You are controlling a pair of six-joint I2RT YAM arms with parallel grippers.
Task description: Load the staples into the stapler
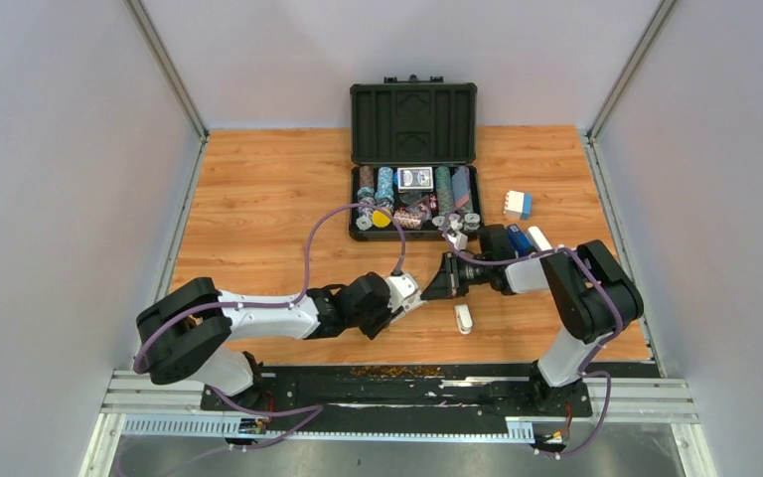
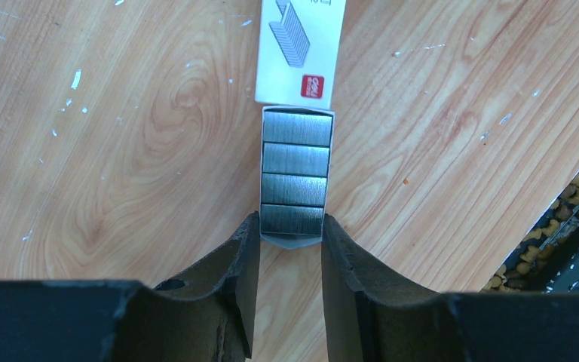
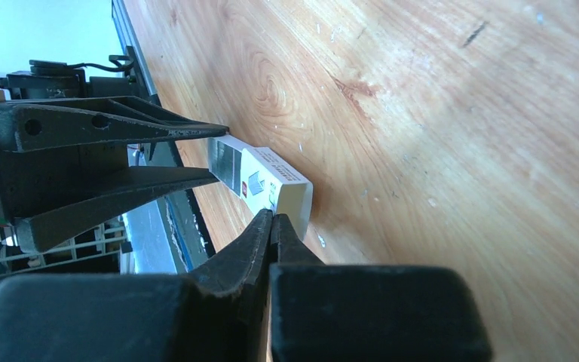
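The small white staple box lies on the wooden table between my two grippers. Its sleeve (image 2: 301, 53) is slid partway off the tray, baring several silvery-grey staple strips (image 2: 295, 173). My left gripper (image 2: 291, 226) is closed on the near end of the tray, one fingertip on each side. In the right wrist view the box (image 3: 265, 179) sits between the left fingers. My right gripper (image 3: 273, 216) is shut and empty, its tips against the sleeve's end. A slim pale object, seemingly the stapler (image 1: 464, 319), lies on the table just right of both grippers (image 1: 415, 298) (image 1: 435, 288).
An open black case (image 1: 413, 121) of poker chips and a card deck stands at the back centre. A dark blue stapler (image 1: 519, 239), a white piece (image 1: 539, 238) and a white-and-blue block (image 1: 518, 205) lie behind the right arm. The table's front edge (image 1: 407, 364) is close.
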